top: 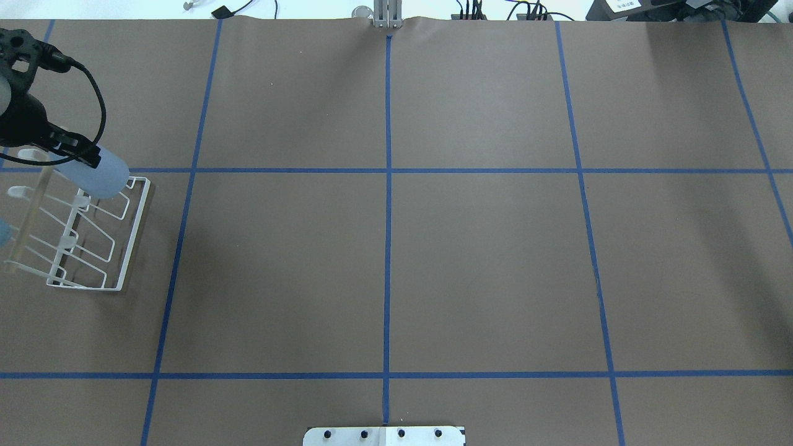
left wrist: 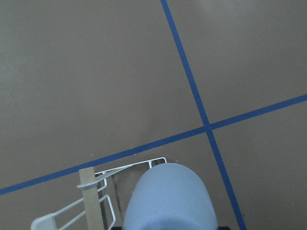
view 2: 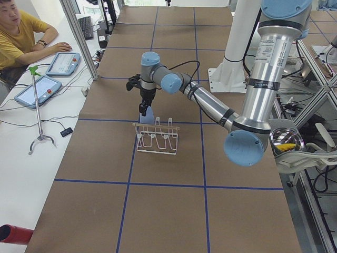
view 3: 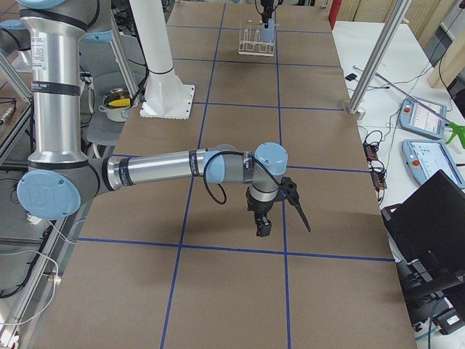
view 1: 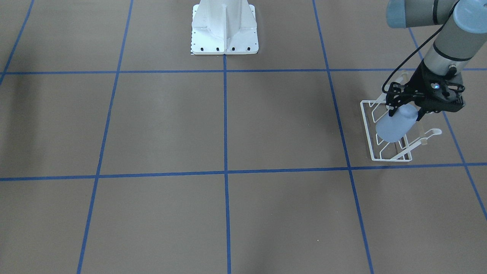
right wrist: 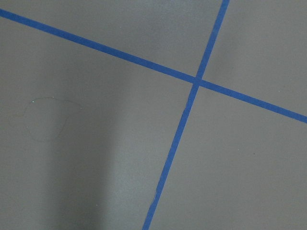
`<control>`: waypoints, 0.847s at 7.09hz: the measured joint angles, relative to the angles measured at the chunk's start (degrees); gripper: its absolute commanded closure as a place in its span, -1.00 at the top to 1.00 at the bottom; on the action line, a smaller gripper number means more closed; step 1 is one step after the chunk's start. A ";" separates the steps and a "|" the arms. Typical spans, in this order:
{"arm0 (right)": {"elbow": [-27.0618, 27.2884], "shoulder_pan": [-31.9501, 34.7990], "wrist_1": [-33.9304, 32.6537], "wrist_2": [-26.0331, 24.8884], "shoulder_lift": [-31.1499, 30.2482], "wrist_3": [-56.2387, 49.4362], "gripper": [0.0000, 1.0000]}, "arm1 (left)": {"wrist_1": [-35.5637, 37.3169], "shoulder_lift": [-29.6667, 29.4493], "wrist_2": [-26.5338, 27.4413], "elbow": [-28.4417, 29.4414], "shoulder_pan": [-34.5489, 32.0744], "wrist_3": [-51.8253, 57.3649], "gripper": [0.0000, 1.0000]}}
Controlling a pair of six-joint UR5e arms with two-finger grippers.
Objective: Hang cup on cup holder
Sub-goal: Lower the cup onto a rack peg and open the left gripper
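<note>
Cup hangs tilted over the cup holder near the table's left edge, left gripper clamped on it. Imo: line mouth w/ a prong, lower slowly, release once seated. Right gripper fingers: can't tell.

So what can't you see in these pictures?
- Whether a cup holder prong is inside the cup: in the front-facing and overhead views, the cup's wall hides it.
- Fingers of the left gripper: in the left wrist view, they are outside the bottom edge.
</note>
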 measured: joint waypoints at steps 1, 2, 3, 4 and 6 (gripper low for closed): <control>0.00 0.00 0.00 0.00 0.01 0.00 1.00 | -0.27 -0.20 0.05 1.24 0.60 0.03 -1.00; 0.00 0.00 0.00 0.00 0.01 0.00 1.00 | -0.45 -0.47 0.07 2.33 1.17 0.12 -0.55; 0.00 0.00 0.00 0.00 0.01 0.00 1.00 | -0.52 -0.83 0.08 3.17 1.66 0.19 0.19; 0.01 0.00 0.00 0.00 0.01 0.00 1.00 | -0.57 -1.20 0.10 3.72 2.00 0.25 0.93; 0.04 0.00 0.04 0.00 0.04 0.35 1.00 | -1.54 -1.38 0.16 4.11 2.19 0.39 0.96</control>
